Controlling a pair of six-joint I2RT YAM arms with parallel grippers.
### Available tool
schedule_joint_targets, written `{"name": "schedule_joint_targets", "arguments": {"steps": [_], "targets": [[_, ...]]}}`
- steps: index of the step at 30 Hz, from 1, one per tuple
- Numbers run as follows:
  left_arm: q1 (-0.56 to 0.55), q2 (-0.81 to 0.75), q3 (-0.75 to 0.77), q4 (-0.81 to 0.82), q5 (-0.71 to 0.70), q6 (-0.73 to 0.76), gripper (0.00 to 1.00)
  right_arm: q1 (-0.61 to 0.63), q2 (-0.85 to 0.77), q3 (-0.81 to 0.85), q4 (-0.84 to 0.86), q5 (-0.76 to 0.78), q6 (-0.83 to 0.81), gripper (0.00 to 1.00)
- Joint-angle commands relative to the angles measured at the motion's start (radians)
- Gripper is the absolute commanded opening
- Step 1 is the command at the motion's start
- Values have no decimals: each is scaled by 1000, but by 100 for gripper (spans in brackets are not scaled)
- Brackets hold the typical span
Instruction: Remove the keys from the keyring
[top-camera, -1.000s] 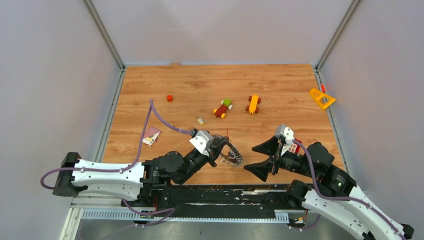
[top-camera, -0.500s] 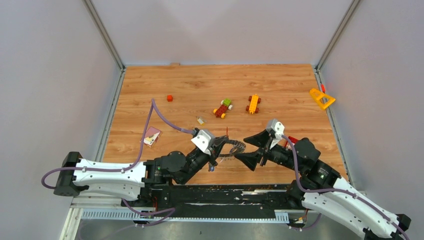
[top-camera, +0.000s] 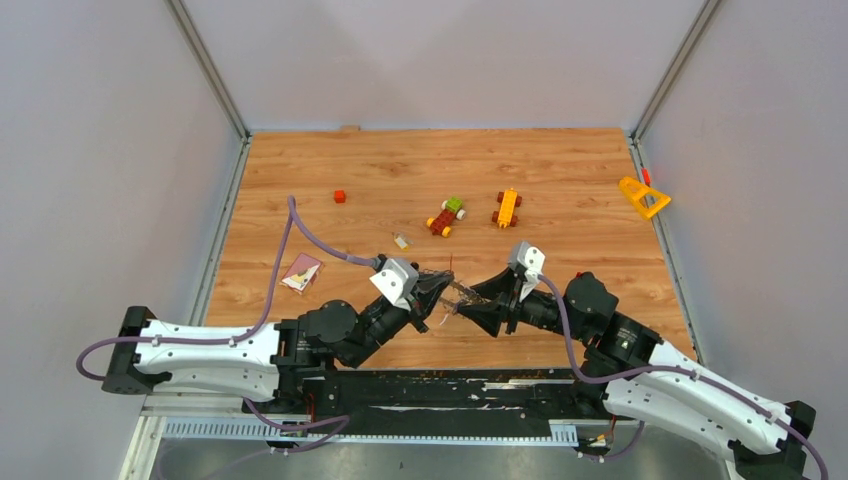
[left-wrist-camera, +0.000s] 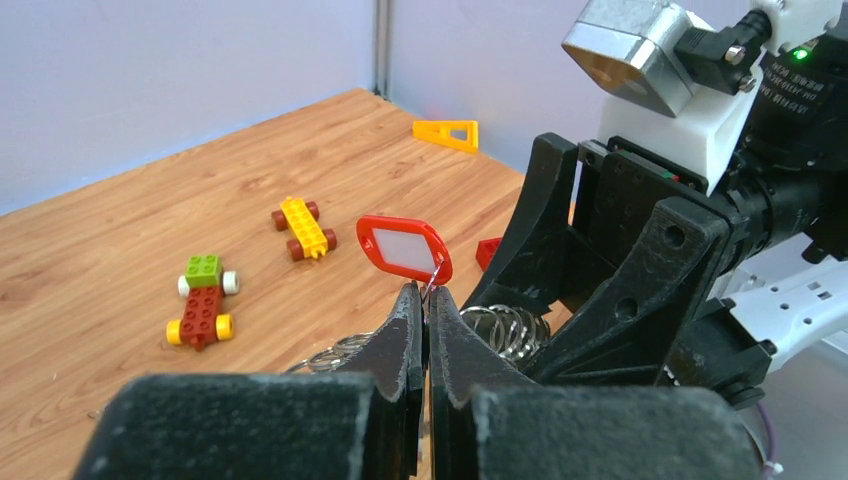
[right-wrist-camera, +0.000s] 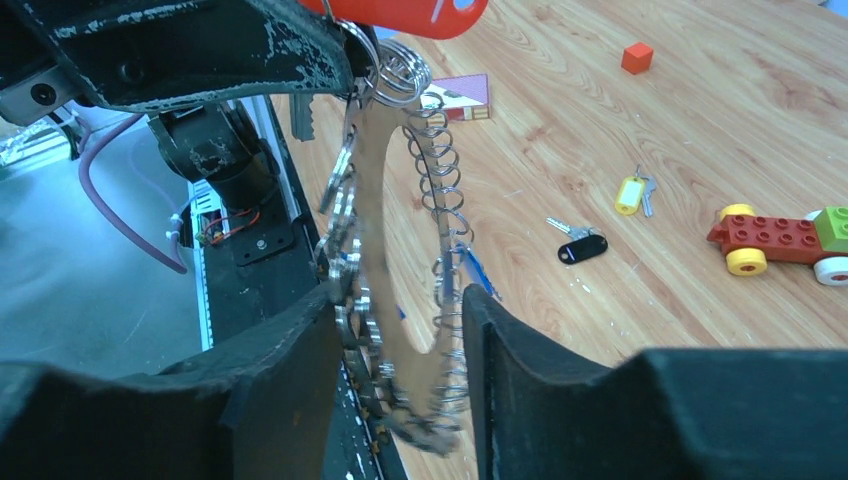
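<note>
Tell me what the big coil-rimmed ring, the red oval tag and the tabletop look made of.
Large flat silver-grey ring with coiled rim: looks like metal, since the shiny wire coils glint. Its flat face is too blurred to judge the finish.
Red oval tag with white insert: probably glossy moulded plastic, with uniform colour and a smooth rounded edge.
Orange-brown tabletop: wood-grain planks, possibly laminate, with a satin sheen.

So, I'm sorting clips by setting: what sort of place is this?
Probably a robot lab cell: wooden table fenced by grey walls, left arm and right arm bolted at its edge, toy block cars scattered.
</note>
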Motion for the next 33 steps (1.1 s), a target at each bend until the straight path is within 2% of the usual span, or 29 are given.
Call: {"name": "schedule_joint_targets", "arguments": {"steps": [1,13,23,31,33], "targets": [[-3,-42,54,54,14,-2,0,14,-2,-16,73,3,-17,43],[-2,-115,18,94,21,-12,0,19,-9,-40,198,-30,-29,27],[-2,-138,21,109,43,-13,0,21,2,-82,328,-117,-34,30],[-3,-140,34,107,63,-17,0,22,15,-102,385,-88,-44,24],[-3,-141,35,107,65,-16,0,22,13,-101,376,-88,-55,18]]}}
